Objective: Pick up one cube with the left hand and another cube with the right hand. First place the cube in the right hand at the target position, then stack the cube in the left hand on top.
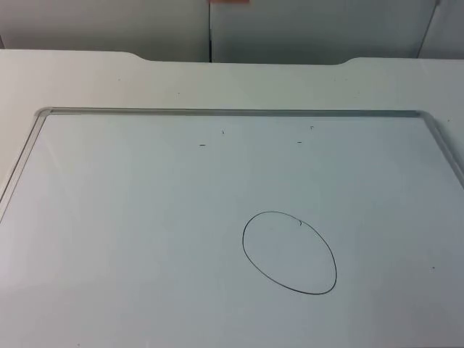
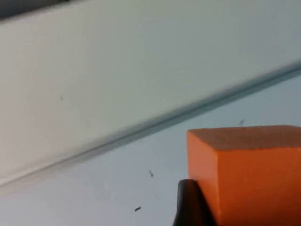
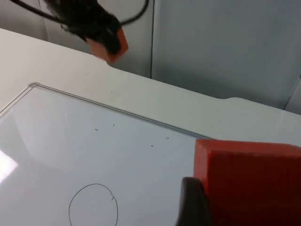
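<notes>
My left gripper (image 2: pixel 244 209) is shut on an orange cube (image 2: pixel 249 174), one black fingertip (image 2: pixel 188 205) pressed to its side. The right wrist view shows that left gripper (image 3: pixel 101 35) high above the table's far edge, holding the orange cube (image 3: pixel 113 47). A sliver of that orange cube (image 1: pixel 230 1) shows at the top view's upper edge. My right gripper (image 3: pixel 244 212) is shut on a red cube (image 3: pixel 249 183), held in the air over the white table. The target, a thin black oval (image 1: pixel 290 252) (image 3: pixel 93 205), is drawn on the table with nothing inside it.
A glossy white board with a raised rim (image 1: pixel 232 112) covers most of the table. A few small dark marks (image 1: pixel 202 144) lie on it toward the back. The grey partition wall (image 1: pixel 319 29) stands behind the table.
</notes>
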